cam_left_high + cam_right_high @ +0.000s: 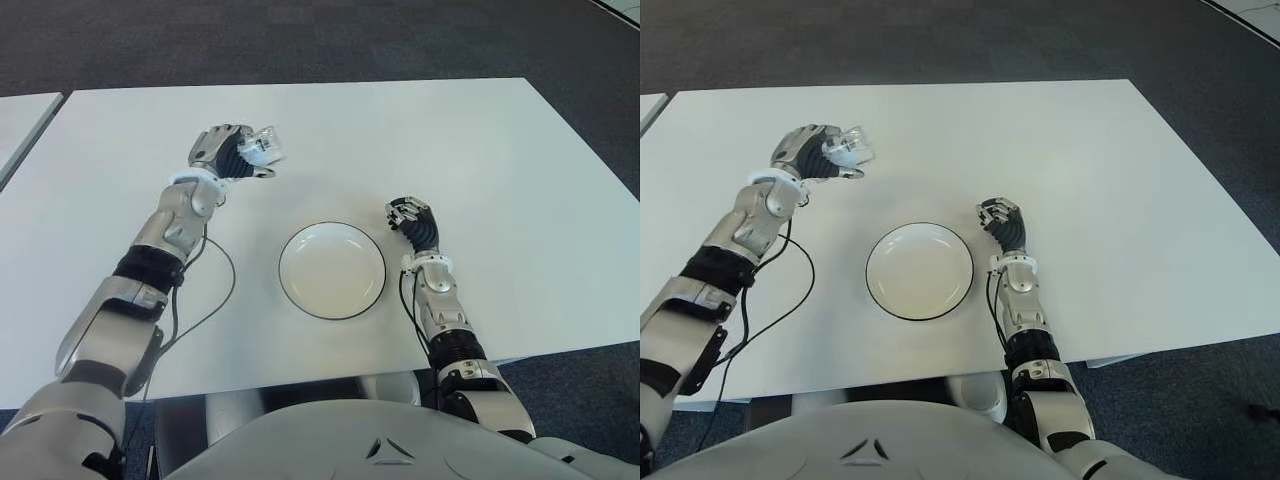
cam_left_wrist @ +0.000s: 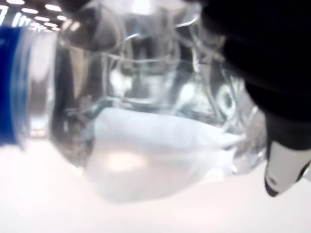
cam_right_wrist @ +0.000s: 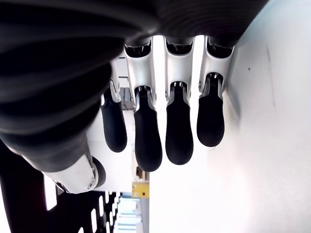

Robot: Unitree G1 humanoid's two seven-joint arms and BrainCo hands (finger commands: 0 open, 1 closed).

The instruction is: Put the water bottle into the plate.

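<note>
White worktop (image 1: 480, 150) on dark carpet (image 1: 300, 40) carries the scene: the clear water bottle (image 1: 262, 150), blue band visible in the left wrist view, is grasped by the left hand (image 1: 228, 152), fingers wrapped about it, and is not in the plate. Nearer the robot and to the right of that hand sits the white dark-rimmed plate (image 1: 331, 270), holding nothing. Just right of the plate shows the right hand (image 1: 411, 222), fingers loosely curled and holding nothing; a black cable (image 1: 215, 300) trails beside the left forearm.
</note>
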